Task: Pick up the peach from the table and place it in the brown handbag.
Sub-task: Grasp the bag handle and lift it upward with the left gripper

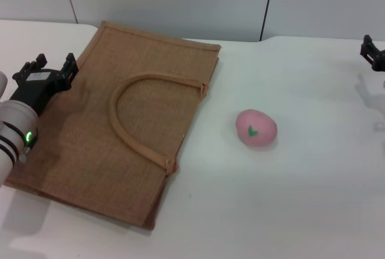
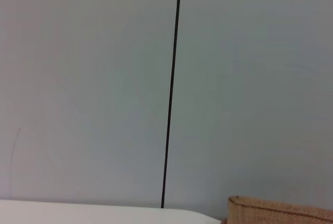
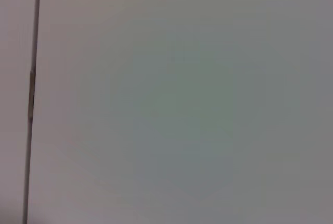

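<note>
Head view shows the peach lying on the counter right of centre, just beside the flat brown handbag, so bring your right pincer, which is open, down from the right edge and straddle its middle.

**Behind the work area: panelled wall only**

Look past the tabletop and you'll find one thing — a pale grey wall made of flat panels. Thin dark seams run upright between them. In the right wrist view, the seam sits near one edge — otherwise you get plain panel.
</note>
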